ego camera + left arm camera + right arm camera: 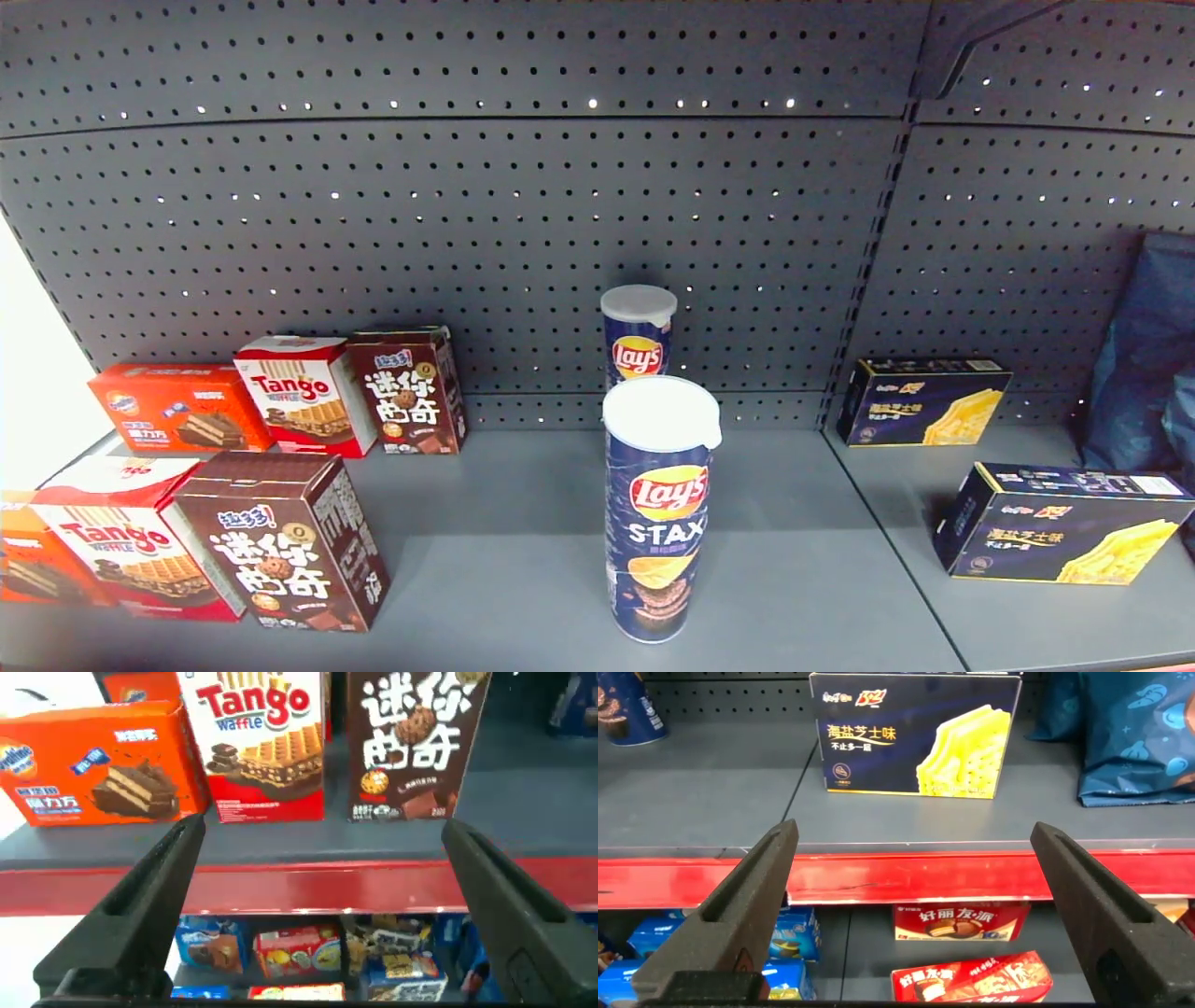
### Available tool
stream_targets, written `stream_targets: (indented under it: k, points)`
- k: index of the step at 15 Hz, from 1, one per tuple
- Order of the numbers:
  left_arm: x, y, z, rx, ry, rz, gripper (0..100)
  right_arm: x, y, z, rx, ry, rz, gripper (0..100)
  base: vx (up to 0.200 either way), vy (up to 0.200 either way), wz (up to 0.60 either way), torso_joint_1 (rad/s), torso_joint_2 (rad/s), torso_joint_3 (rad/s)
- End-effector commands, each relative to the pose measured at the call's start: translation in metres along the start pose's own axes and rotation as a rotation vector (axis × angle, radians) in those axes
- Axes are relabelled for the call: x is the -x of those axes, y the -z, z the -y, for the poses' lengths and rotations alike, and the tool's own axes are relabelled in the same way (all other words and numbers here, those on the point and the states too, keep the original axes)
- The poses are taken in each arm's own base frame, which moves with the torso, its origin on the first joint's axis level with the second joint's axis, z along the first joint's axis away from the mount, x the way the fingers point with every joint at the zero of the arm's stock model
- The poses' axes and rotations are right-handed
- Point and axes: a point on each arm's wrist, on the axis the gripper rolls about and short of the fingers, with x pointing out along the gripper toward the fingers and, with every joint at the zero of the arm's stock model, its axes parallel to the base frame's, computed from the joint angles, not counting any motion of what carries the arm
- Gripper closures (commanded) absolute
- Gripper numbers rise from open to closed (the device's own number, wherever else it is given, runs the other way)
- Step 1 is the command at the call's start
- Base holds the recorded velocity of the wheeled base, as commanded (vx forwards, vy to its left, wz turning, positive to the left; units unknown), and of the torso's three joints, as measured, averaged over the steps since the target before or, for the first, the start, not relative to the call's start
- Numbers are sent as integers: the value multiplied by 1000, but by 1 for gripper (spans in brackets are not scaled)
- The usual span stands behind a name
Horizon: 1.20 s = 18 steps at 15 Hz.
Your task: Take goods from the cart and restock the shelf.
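Left end effector, right end effector: spread wide

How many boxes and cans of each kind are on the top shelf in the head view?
Orange boxes: 2
Wafer boxes: 2
Brown cookie boxes: 2
Chip cans: 2
Dark blue boxes: 2
Total: 10

The rear chip can stands half hidden behind the front can (the blue bag runs off the head view's edge).
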Motion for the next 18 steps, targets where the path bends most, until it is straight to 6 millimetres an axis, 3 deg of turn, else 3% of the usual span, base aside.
stream_targets:
  k: [1, 4, 6, 10, 11, 15, 17, 18]
  points:
    - [0, 1, 1, -14, 35, -6, 0, 0, 0, 0, 0, 0, -1, 0, 0, 0, 0, 0, 0, 0]
    - [0, 1, 2, -64, 63, -2, 0, 0, 0, 0, 0, 0, -1, 0, 0, 0, 0, 0, 0, 0]
    - [1, 2, 5, -51, 218, 3, 0, 0, 0, 0, 0, 0, -1, 0, 0, 0, 0, 0, 0, 0]
    - [0, 2, 3, 35, 132, -14, 0, 0, 0, 0, 0, 0, -1, 0, 0, 0, 0, 0, 0, 0]
    - [0, 2, -1, 79, -58, -22, 0, 0, 0, 0, 0, 0, -1, 0, 0, 0, 0, 0, 0, 0]
    - [0, 2, 1, 60, 22, -19, 0, 0, 0, 0, 0, 0, -1, 0, 0, 0, 0, 0, 0, 0]
    - [1, 2, 5, -62, 209, 2, 0, 0, 0, 0, 0, 0, -1, 0, 0, 0, 0, 0, 0, 0]
    - [1, 2, 5, -82, 214, 6, 0, 0, 0, 0, 0, 0, -1, 0, 0, 0, 0, 0, 0, 0]
